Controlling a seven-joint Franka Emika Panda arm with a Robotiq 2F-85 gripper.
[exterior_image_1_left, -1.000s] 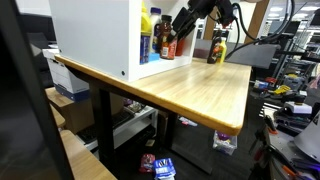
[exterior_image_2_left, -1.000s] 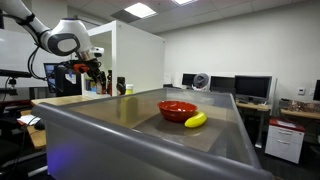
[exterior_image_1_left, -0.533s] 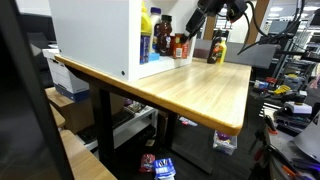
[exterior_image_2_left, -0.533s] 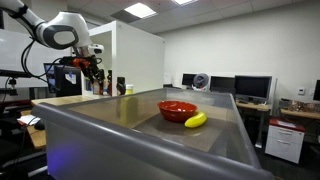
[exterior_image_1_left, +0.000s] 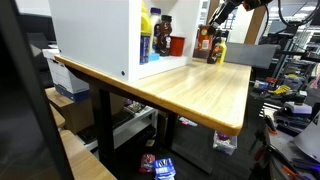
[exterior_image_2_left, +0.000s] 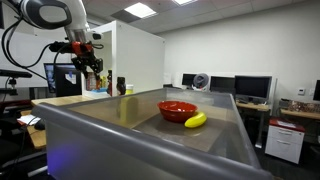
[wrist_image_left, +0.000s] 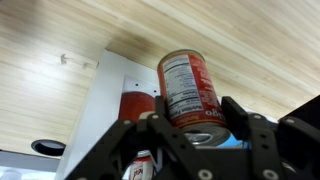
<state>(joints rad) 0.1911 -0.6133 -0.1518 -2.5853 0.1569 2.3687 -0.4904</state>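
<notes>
My gripper (wrist_image_left: 197, 115) is shut on a red can with a white label (wrist_image_left: 188, 88), one finger on each side of it. In an exterior view the can (exterior_image_1_left: 204, 42) hangs in the air under the gripper (exterior_image_1_left: 206, 33), just outside the open side of the white shelf cabinet (exterior_image_1_left: 95, 35) and above the wooden table (exterior_image_1_left: 190, 90). From the opposite side, the gripper (exterior_image_2_left: 88, 68) hangs in front of the cabinet (exterior_image_2_left: 135, 55). In the wrist view the cabinet (wrist_image_left: 112, 88) lies to the left of the can, with a red item (wrist_image_left: 137, 104) in it.
The shelf holds a blue and yellow bottle (exterior_image_1_left: 147, 35), a dark bottle (exterior_image_1_left: 163, 40) and a red cup (exterior_image_1_left: 177, 45). A yellow bottle (exterior_image_1_left: 218, 50) stands just behind the can. A grey tub (exterior_image_2_left: 120, 125) holds a red bowl (exterior_image_2_left: 178, 109) and a banana (exterior_image_2_left: 195, 120).
The gripper has drawn the can out of the shelf opening and away from the cabinet, rising a little. Its grip on the can has not changed.
</notes>
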